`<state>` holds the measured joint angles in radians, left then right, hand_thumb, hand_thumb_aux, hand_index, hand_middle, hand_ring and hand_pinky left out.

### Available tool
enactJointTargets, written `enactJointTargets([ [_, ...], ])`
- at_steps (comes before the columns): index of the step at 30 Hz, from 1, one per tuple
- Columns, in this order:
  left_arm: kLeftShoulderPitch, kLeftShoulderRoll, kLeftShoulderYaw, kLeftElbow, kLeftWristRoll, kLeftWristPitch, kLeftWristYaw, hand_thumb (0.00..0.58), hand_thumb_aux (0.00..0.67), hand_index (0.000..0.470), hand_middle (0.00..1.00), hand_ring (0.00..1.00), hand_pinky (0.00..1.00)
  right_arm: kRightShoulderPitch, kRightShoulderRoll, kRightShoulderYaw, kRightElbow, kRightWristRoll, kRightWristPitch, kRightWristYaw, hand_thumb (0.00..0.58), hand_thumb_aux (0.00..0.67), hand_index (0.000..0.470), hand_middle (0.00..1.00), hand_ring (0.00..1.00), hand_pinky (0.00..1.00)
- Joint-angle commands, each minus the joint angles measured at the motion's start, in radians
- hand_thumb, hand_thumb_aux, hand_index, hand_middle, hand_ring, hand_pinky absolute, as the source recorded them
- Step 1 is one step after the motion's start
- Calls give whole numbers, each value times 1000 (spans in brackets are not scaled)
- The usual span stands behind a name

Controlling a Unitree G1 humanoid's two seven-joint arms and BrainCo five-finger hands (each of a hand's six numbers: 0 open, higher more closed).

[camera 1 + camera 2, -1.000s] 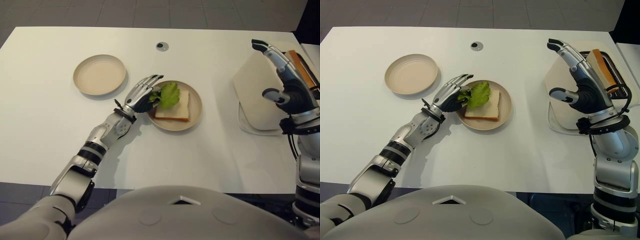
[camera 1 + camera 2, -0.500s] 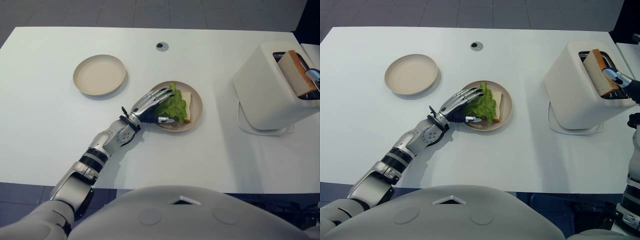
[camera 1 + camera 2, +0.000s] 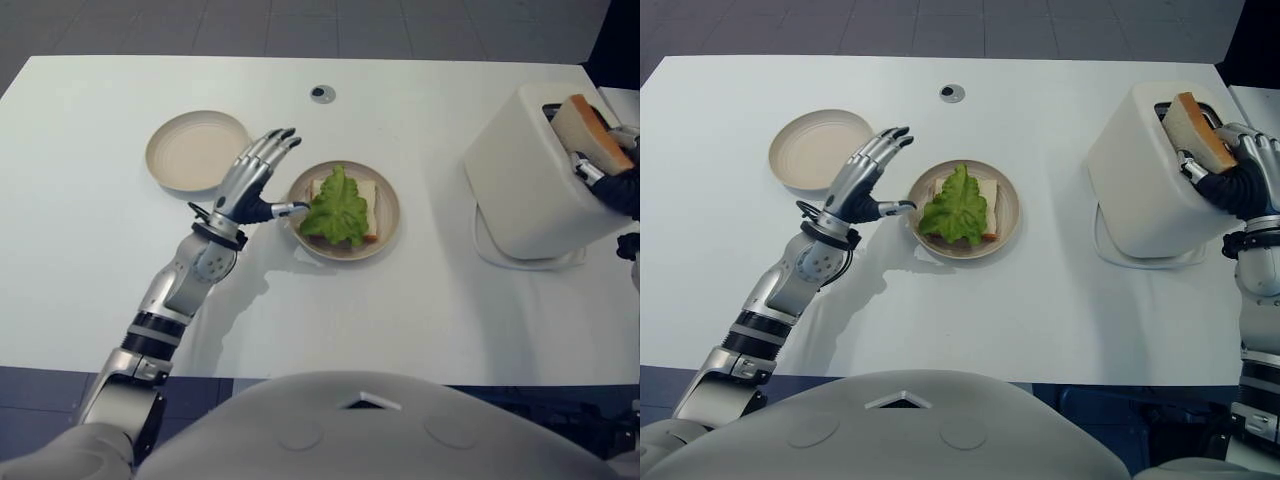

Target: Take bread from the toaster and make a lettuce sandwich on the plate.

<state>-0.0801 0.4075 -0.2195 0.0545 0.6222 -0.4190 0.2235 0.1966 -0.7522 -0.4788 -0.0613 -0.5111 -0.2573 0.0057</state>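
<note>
Brown-crusted, probably soft and light, the bread slice (image 3: 1192, 122) stood in the toaster (image 3: 1135, 185) slot, the right hand (image 3: 1242, 182) closed round its stiffer edges, while the left hand (image 3: 855, 185) hung wide-open beside the plate (image 3: 1008, 220).

Count of items on the table (image 3: 420, 300), as I read them from the head camera; clock directions run from the served plate.

Plates, two: I count one served plate (image 3: 393, 211) and one bare plate (image 3: 197, 150) at ten o'clock.

Bread slices, two: a flat slice (image 3: 369, 191) on the served plate and an upright slice (image 3: 590, 130) in the toaster slot at two o'clock.

Lettuce leaves, one: a single lettuce leaf (image 3: 338, 208) on the flat slice.

Toasters, one: the toaster (image 3: 515, 170) at three o'clock.

Table grommets, one: a round grommet (image 3: 321, 94) at twelve o'clock.

Hands, two: I see the left hand (image 3: 245, 185) at nine o'clock and the right hand (image 3: 1240, 180) at three o'clock, beyond the toaster.
</note>
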Motion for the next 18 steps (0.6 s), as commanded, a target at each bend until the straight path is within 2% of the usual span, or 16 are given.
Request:
enactJointTargets([
  [1, 22, -36, 78, -43, -153, -40, 1, 0, 0, 0, 0, 0, 0, -33, 34, -58, -115, -15, 5, -95, 580, 670, 470, 1000, 1000, 1000],
  [3, 25, -66, 120, -44, -245, -73, 9, 0, 0, 0, 0, 0, 0, -116, 65, -91, -171, 1, -12, -195, 580, 670, 470, 1000, 1000, 1000],
  [5, 14, -100, 149, 0, -319, -118, 16, 0, 0, 0, 0, 0, 0, -201, 122, -46, -243, 132, -62, -211, 580, 670, 470, 1000, 1000, 1000],
  [7, -7, -125, 160, 67, -367, -157, 9, 0, 0, 0, 0, 0, 0, -232, 187, 106, -316, 372, -57, -79, 580, 670, 470, 1000, 1000, 1000],
  [9, -29, -138, 159, 134, -381, -198, -2, 0, 0, 0, 0, 0, 0, -266, 225, 273, -307, 498, 7, 71, 580, 670, 470, 1000, 1000, 1000],
  [11, -48, -147, 157, 187, -378, -239, -5, 0, 0, 0, 0, 0, 0, -341, 253, 427, -175, 569, 72, 252, 580, 670, 470, 1000, 1000, 1000],
  [13, -70, -153, 157, 236, -376, -271, -14, 0, 0, 0, 0, 0, 0, -419, 274, 531, 13, 618, 101, 434, 580, 670, 470, 1000, 1000, 1000],
  [18, -108, -121, 94, 326, -268, -373, -57, 0, 0, 0, 0, 0, 0, -565, 307, 646, 348, 709, 161, 815, 580, 670, 470, 1000, 1000, 1000],
])
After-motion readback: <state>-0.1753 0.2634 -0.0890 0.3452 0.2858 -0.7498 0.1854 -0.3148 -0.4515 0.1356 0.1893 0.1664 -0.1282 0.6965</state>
